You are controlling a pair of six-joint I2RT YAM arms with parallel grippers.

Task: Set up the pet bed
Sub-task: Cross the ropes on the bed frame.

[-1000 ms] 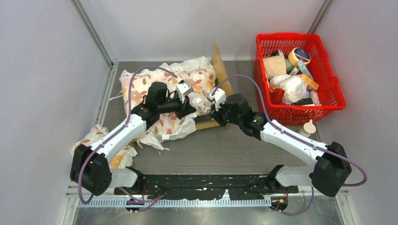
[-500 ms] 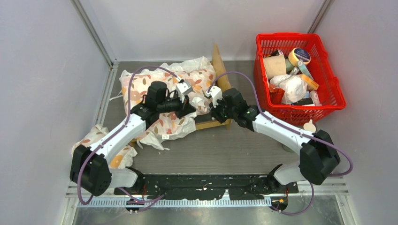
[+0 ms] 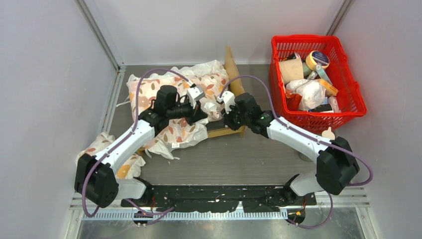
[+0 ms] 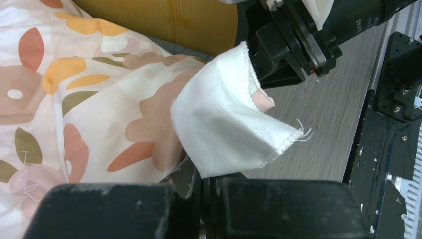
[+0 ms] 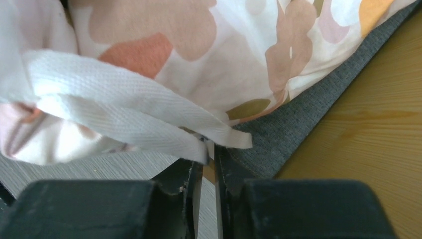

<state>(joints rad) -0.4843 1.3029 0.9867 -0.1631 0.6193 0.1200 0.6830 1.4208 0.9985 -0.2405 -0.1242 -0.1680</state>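
Note:
The pet bed [image 3: 230, 63] stands at the back middle, a light-wood frame mostly buried under a white floral cloth [image 3: 185, 130]. Its wood [image 5: 368, 129] and dark grey surface [image 5: 298, 119] fill the right side of the right wrist view. My left gripper [image 4: 211, 181] is shut on a white corner of the floral cloth [image 4: 224, 124], and from above it [image 3: 202, 115] sits over the bed's near end. My right gripper [image 5: 209, 159] stands a crack open, the cloth's white hem [image 5: 129, 119] lying across its fingertips. From above, the right gripper [image 3: 227, 119] faces the left one closely.
A floral cushion [image 3: 149, 89] lies on the bed's left part; another floral bundle [image 3: 99, 144] sits by the left wall. A red basket [image 3: 318, 74] full of items stands back right, with a small white piece [image 3: 327, 134] in front of it.
The right arm has swung left and slightly back toward the bed, and its jaws have parted a little. The left arm holds still with the cloth corner.

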